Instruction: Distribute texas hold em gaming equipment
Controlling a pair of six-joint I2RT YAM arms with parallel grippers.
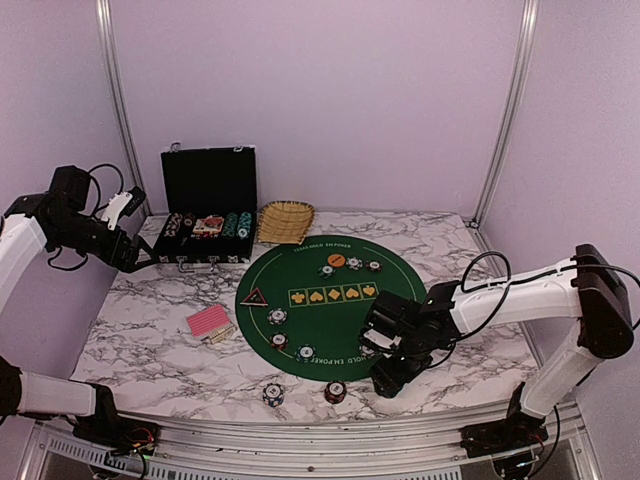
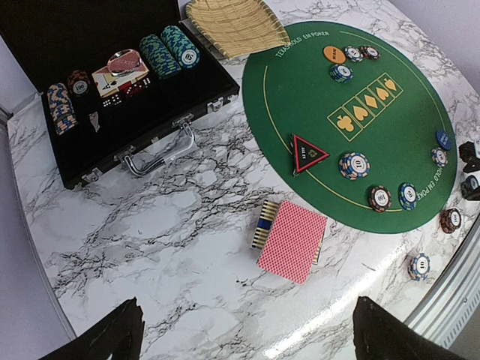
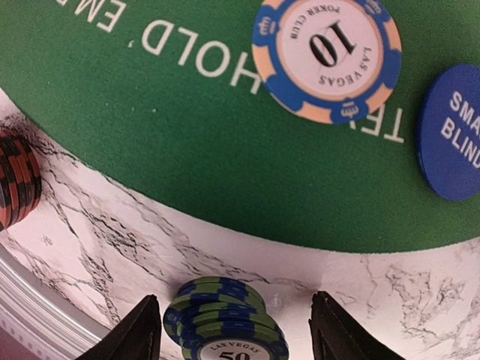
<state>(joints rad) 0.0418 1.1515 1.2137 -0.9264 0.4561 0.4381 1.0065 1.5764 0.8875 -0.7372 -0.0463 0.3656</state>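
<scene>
Blue-green chip stack (image 3: 225,330) upright on tabletop (image 3: 90,225), just off green mat (image 3: 187,135) near edge, straight between right pincer (image 3: 236,300) fingers. Jaws apart, not clamped. Left pincer (image 2: 244,330) apart, far left.

Bright even light, soft shadows, glare streak on marble table (image 2: 330,311), focus sharp

Two white arms with black joints

The left arm (image 1: 20,245) and right arm (image 1: 520,295) are showing glossy white links between chunky black joint housings. Thin black cables (image 1: 482,264) are looping off them, coloured wires are bunching at the bases (image 1: 125,434), and the fingers (image 3: 139,334) are showing as matte black wedges.
</scene>
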